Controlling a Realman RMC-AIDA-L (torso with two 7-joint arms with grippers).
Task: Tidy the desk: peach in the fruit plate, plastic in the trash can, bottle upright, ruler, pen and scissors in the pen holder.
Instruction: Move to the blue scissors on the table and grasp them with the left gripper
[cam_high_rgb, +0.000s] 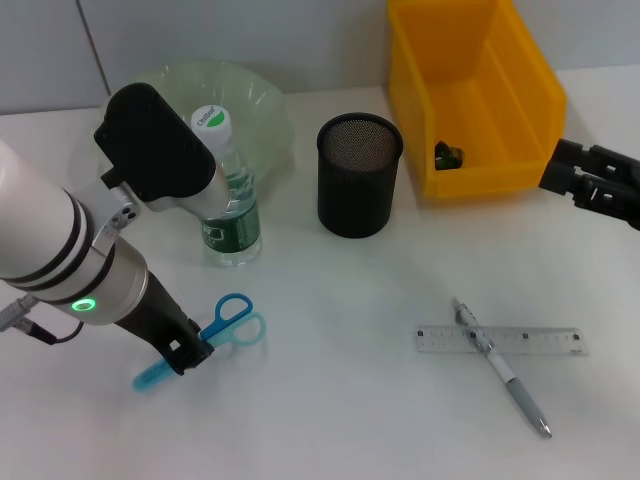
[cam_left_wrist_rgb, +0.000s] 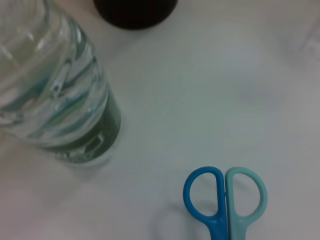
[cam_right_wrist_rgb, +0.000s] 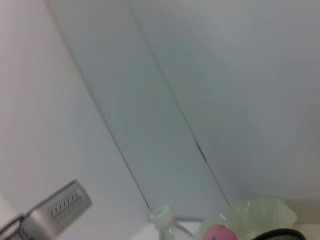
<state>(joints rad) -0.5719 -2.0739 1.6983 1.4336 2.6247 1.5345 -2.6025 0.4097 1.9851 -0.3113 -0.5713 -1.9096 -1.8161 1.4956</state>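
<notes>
The blue and light-blue scissors (cam_high_rgb: 228, 322) lie low over the table at the front left; their handles also show in the left wrist view (cam_left_wrist_rgb: 225, 200). My left gripper (cam_high_rgb: 186, 352) is shut on the scissors' blades. The water bottle (cam_high_rgb: 230, 205) stands upright behind it and also shows in the left wrist view (cam_left_wrist_rgb: 55, 85). The black mesh pen holder (cam_high_rgb: 358, 175) stands at the centre back. The clear ruler (cam_high_rgb: 500, 340) and the pen (cam_high_rgb: 500, 365) lie crossed at the front right. The peach (cam_right_wrist_rgb: 217, 234) sits in the green fruit plate (cam_high_rgb: 255, 100). My right gripper (cam_high_rgb: 550, 172) hangs at the far right.
The yellow bin (cam_high_rgb: 470, 95) stands at the back right with a small dark object (cam_high_rgb: 447, 153) inside. My left arm's wrist housing (cam_high_rgb: 155, 145) covers part of the plate and bottle. Bare white table (cam_high_rgb: 350, 300) lies between the scissors and the ruler.
</notes>
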